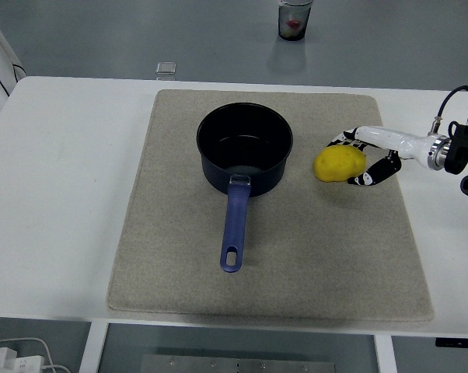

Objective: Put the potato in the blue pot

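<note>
A white table (71,194) fills most of the view, its near edge running along the bottom. On it lies a large beige mat (319,256), nearly square, covering the middle of the tabletop.

The blue pot (244,146) stands upright on the mat, a little above the mat's centre. Its inside is dark and holds nothing. Its long blue handle (234,227) points toward the near edge of the table and has a hanging hole at the end.

The right arm (440,151) comes in from the right edge and reaches left over the mat. The right hand (366,159) is at the potato (340,165), with its fingers (368,177) curled around the right side of it: one black-tipped finger lies along the near side, others wrap the far side. The hand grips the potato.

The potato is yellow and rounded. It sits on the mat just to the right of the pot, apart from the pot's wall, with a strip of bare mat between them. Whether it is resting on the mat or raised slightly off it cannot be told.

A small clear box (165,70) stands at the table's far edge, beyond the mat. A cup (295,19) stands on the floor beyond the table.
</note>
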Robot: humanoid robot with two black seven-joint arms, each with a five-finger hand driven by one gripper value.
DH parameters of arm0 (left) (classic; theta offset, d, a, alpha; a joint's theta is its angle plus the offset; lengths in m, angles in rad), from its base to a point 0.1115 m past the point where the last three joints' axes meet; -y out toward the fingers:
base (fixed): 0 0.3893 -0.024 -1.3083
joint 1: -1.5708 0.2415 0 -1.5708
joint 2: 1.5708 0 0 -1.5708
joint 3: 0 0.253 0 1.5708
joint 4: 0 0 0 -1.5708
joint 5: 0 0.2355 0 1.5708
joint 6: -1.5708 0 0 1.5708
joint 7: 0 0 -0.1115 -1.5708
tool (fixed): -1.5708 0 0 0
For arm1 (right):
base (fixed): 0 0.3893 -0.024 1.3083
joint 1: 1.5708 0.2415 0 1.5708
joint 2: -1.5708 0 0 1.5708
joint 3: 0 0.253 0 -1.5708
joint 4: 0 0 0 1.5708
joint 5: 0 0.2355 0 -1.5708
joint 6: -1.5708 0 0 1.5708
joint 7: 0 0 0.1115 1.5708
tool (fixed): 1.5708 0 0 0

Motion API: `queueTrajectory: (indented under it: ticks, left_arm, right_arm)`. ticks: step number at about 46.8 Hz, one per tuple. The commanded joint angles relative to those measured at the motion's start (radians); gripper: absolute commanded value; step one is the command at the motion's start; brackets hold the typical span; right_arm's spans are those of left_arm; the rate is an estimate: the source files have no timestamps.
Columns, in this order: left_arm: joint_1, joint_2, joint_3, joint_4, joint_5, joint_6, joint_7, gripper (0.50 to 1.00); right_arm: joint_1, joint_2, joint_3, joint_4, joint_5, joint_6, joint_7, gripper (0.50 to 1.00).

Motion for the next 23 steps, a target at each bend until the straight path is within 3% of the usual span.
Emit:
queueTrajectory:
  ticks: [1,13,23]
  left_arm:
    - [0.0,0.0,0.0,0.0,0.0,0.0,0.0,0.996]
    - [0.0,0.0,0.0,0.0,0.0,0.0,0.0,0.996]
    - [0.0,0.0,0.0,-0.002,0.0,0.0,0.0,0.996]
  right_arm:
    - [0.001,0.0,0.006,0.0,0.006,0.0,-0.001,0.658]
    - [0.001,-0.009,0.019,-0.006,0.022,-0.003,-0.003,0.646]
    - [-0.001,-0.014,0.019,-0.008,0.112,-0.006,0.0,0.548]
